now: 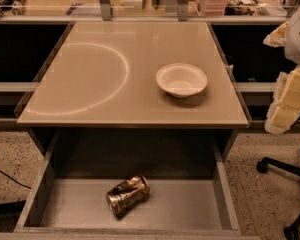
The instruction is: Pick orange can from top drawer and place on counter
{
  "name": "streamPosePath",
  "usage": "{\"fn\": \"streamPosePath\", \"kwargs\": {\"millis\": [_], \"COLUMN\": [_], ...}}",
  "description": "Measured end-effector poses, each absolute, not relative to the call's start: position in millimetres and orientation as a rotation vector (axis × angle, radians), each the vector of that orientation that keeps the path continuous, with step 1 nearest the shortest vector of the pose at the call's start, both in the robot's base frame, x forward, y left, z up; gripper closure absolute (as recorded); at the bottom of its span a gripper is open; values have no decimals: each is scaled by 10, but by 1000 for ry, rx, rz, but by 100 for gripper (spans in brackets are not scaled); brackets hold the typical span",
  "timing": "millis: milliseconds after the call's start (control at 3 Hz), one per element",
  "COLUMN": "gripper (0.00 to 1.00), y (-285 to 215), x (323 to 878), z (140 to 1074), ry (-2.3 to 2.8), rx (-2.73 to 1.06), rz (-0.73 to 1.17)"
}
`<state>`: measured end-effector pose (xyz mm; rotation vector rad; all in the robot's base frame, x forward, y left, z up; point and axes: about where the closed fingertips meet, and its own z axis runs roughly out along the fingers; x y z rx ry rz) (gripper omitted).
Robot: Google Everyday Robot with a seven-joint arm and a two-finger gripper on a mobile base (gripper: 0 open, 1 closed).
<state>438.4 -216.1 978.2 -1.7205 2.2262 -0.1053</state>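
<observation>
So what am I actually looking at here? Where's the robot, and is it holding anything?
There is just one picture, taken by a camera looking down at a desk-like unit from the front. The pale blocky shape at the right edge seems to be the robot's arm, ending in its claw. The claw hangs off to the right of the counter, beside it rather than over it.

A white bowl stands on the counter, with a faint ring mark to its left. Below, the top drawer is pulled open, and a crushed orange can lies on its floor.

The can is not held. It sits well away from the claw, so the pick has not begun.
</observation>
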Motion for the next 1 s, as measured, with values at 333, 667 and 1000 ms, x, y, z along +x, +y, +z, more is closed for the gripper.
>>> {"fn": "streamPosePath", "kwargs": {"millis": [333, 667, 1000], "gripper": [0, 0, 0], "y": [-2161, -2129, -2051], "x": [4384, 4362, 4344], "z": [9782, 9749, 9399], "ry": [2226, 2207, 2166], "rx": [-1720, -1704, -1668], "rz": [-105, -79, 67]}}
